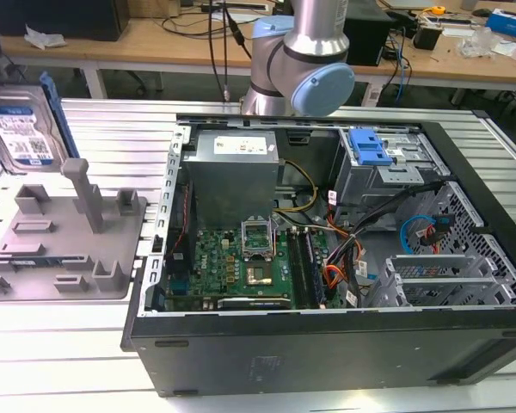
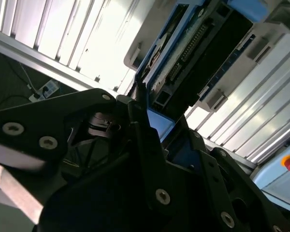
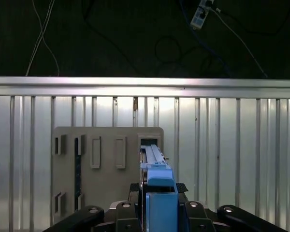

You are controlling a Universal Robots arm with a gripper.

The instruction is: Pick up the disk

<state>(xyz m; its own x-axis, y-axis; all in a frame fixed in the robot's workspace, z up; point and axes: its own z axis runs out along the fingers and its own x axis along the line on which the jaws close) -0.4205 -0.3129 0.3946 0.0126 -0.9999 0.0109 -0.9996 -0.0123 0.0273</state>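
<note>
In the exterior view, the disk (image 1: 21, 138) hung upright, lifted clear of the grey fixture (image 1: 64, 237) on the counter (image 1: 34, 344), so its posts no longer pinned it. In the second wrist view, the gripper (image 2: 152, 123) had its jaws clamped on the disk's blue-framed edge. In the first wrist view, the fixture lay beneath the jaws.

arm (image 1: 301, 60): upright at rear | gripper (image 3: 157, 212): fingers apparently clamped shut, pointing downward
</note>
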